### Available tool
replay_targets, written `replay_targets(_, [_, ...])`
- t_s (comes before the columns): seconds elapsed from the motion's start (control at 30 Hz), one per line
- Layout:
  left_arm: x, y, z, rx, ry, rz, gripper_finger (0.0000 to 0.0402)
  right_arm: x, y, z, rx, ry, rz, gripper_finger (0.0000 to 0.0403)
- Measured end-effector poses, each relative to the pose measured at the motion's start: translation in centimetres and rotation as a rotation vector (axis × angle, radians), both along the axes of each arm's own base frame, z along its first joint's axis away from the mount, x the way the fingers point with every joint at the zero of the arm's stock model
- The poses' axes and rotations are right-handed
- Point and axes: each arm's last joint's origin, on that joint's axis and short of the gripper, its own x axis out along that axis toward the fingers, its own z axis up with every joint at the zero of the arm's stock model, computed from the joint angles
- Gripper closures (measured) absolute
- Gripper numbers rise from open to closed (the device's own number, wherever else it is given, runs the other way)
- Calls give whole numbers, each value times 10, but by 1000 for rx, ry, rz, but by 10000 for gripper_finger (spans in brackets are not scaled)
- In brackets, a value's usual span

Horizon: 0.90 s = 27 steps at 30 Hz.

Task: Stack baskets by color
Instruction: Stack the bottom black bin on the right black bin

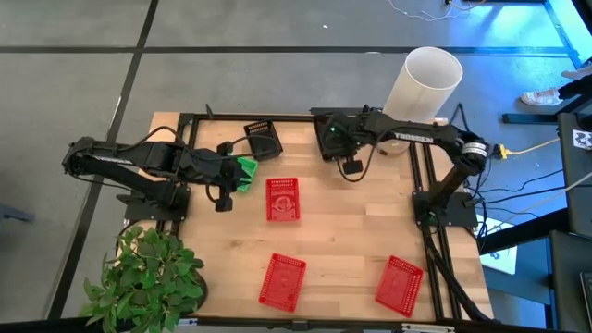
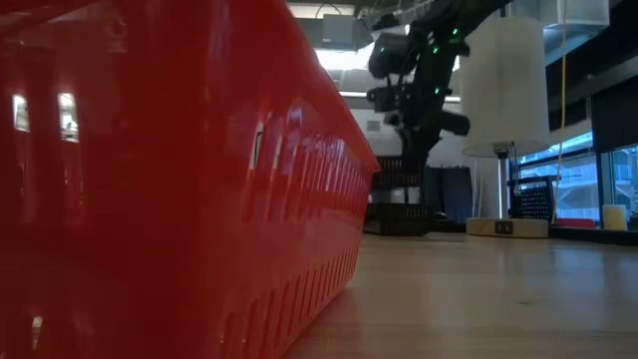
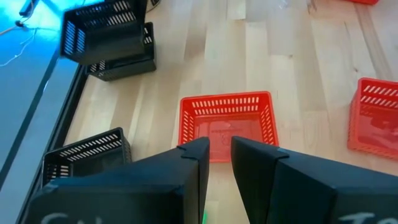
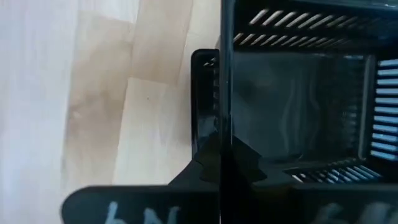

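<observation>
My left gripper point(image 1: 231, 176) at the table's left is slightly open and empty, high above a green basket point(image 1: 246, 173). My right gripper point(image 1: 344, 153) at the far middle is shut on a black basket point(image 3: 102, 31), which hangs over a second black basket point(image 3: 121, 62) that rests on the table. A third black basket point(image 1: 264, 139) sits near the far edge. Three red baskets lie flat on the table: one in the middle point(image 1: 282, 199), one at the near middle point(image 1: 282, 280) and one at the near right point(image 1: 400, 284). My left gripper has nothing between its two fingers; in the left wrist view only a sliver of green point(image 3: 204, 218) shows in the gap, and the fingers hide which part it is. The basket sits beside and below the fingers. My right gripper pinches one side wall point(image 4: 221, 93) of the black basket, one finger point(image 4: 205, 93) outside it and the other inside. The fingers come from above, pointing steeply down. The basket hangs lifted clear point(image 2: 399, 179) above the black basket on the table point(image 2: 404, 219).
A tall white lamp shade point(image 1: 427, 81) stands at the far right corner. A potted plant point(image 1: 148, 277) fills the near left corner. Black frame rails point(image 1: 421, 194) run along the table's far and side edges. Bare wood lies between the red baskets.
</observation>
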Motion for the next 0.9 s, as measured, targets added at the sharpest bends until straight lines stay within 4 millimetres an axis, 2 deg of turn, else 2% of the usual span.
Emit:
replay_targets(0.2, [0,1,0,11,-2,16,344,6,-11,-28,37,72,-17,403])
replay_targets(0.43, [0,1,0,15,-2,19,344,10,-13,-40,71,98,-12,386])
replay_targets(0.67, [0,1,0,16,-2,20,344,12,-11,-37,73,95,-33,333])
replay_targets(0.9, [0,1,0,16,-2,20,344,25,-4,-8,-70,116,-29,282])
